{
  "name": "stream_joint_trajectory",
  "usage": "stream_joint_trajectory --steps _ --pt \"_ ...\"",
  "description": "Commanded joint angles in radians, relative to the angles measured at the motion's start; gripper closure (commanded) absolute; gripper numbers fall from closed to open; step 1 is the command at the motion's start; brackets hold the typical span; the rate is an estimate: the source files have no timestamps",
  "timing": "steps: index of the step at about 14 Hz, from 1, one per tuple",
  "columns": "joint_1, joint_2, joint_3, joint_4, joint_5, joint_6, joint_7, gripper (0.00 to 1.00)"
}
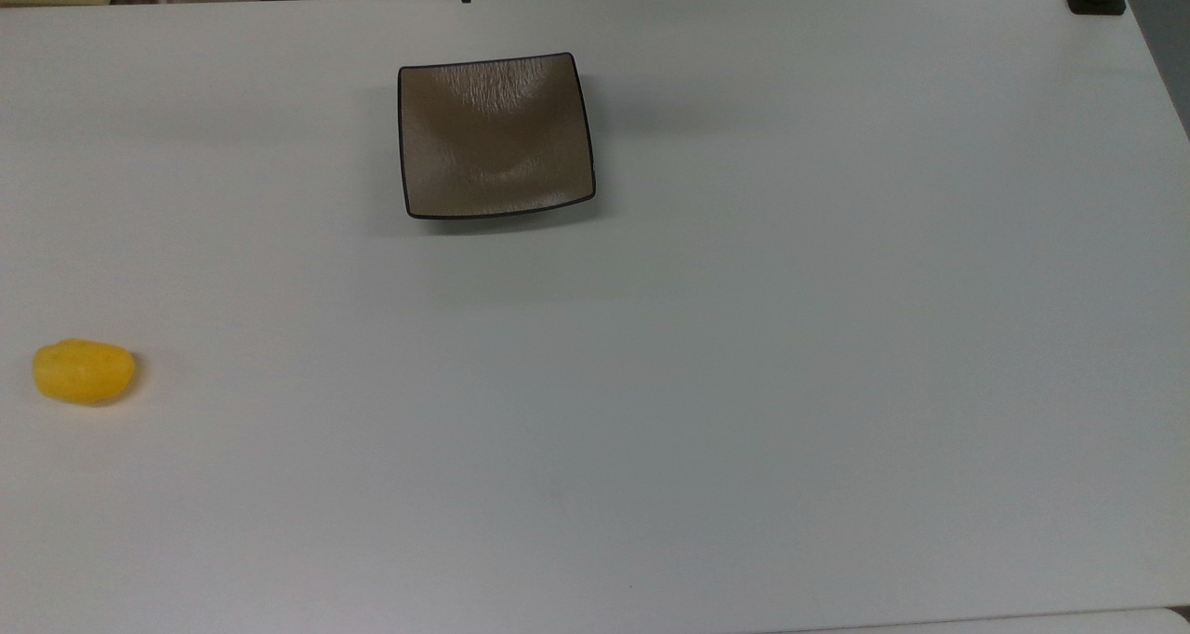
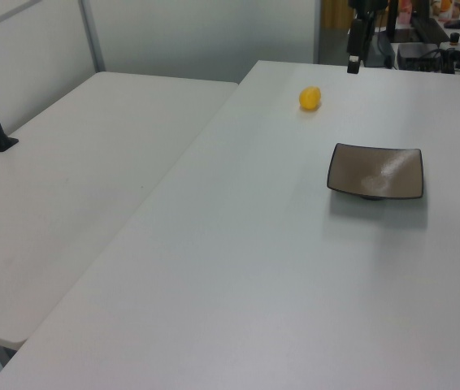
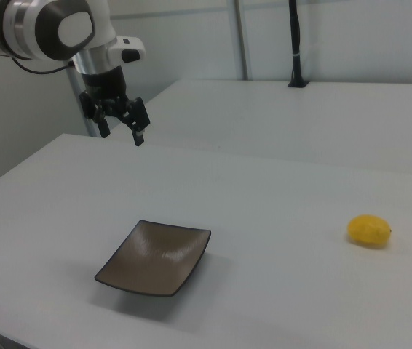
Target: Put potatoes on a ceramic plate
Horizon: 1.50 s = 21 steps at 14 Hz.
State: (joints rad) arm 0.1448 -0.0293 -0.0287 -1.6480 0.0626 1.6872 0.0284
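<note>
Lemon [image 1: 84, 371] well apart from ceramic plate [image 1: 495, 137], end effector [image 3: 121, 133] spread

— Where's the arm right now?

— Up at the right view's upper left: the white Franka arm [image 3: 49, 29] with its grey-and-white rounded joint reaches in from the edge of the picture, wrist turned downward.

— And the business end?

— The black two-finger gripper [image 3: 121, 129] hangs off that wrist, pointing down, in the air above the far left corner of the white desk [image 3: 279, 218] as the right view shows it. Fingers spread apart, a clear gap between them, nothing held.

— Touching the desk?

— No, it hovers above it, tilted slightly.
</note>
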Motion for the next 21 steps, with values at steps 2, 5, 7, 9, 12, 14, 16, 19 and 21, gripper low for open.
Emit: stream_joint_trajectory --steps 2,5,7,9,12,14,16,19,21 --pt "0.004 -0.012 -0.042 -0.015 -0.001 0.026 0.164 0.0" --pt "-0.019 -0.001 -0.077 -0.01 -0.004 0.045 0.232 0.0" --pt "-0.045 0.005 -0.077 -0.001 -0.017 0.083 0.296 0.0" --pt "-0.077 0.028 -0.079 0.004 -0.033 0.12 0.35 0.0" --pt "-0.1 0.067 -0.12 0.02 -0.053 0.201 0.407 0.0" --pt "-0.1 0.11 -0.166 0.052 -0.053 0.226 0.438 0.0" --pt "-0.114 0.179 -0.201 0.103 -0.058 0.278 0.488 0.0" --pt "-0.139 0.265 -0.227 0.164 -0.096 0.356 0.567 0.0" --pt "-0.18 0.343 -0.232 0.241 -0.113 0.377 0.581 0.0"
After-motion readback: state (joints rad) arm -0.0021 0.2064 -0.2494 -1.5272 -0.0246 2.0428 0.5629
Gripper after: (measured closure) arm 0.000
